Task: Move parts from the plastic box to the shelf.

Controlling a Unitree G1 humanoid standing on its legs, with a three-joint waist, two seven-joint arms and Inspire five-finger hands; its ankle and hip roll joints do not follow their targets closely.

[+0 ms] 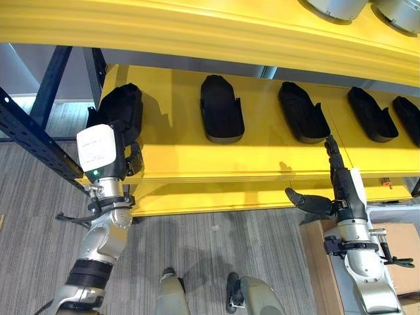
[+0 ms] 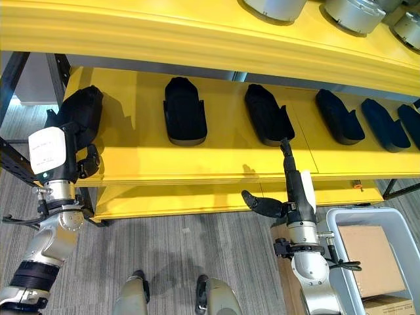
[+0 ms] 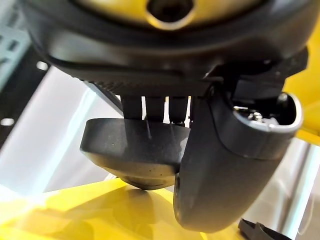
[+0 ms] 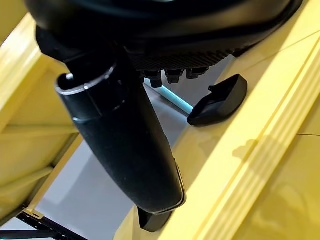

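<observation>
A black moulded part [image 1: 121, 105] is held above the left end of the yellow shelf [image 1: 216, 161]. My left hand [image 1: 133, 156] is shut on it from the front. In the left wrist view my fingers [image 3: 155, 107] lie over the part [image 3: 132, 150] and the thumb [image 3: 225, 165] curls beside it. My right hand [image 1: 340, 187] stands open in front of the shelf's edge, fingers straight up and thumb out to the side, holding nothing. The grey plastic box [image 2: 394, 215] sits low at the right, beside my right arm.
Several more black parts [image 1: 221, 108] [image 1: 303, 111] [image 1: 372, 113] lie in a row along the shelf. Round metal pieces [image 2: 272, 8] stand on the shelf above. A dark blue rack post [image 1: 26, 138] runs at the left. Cardboard [image 2: 367, 259] lies in the box.
</observation>
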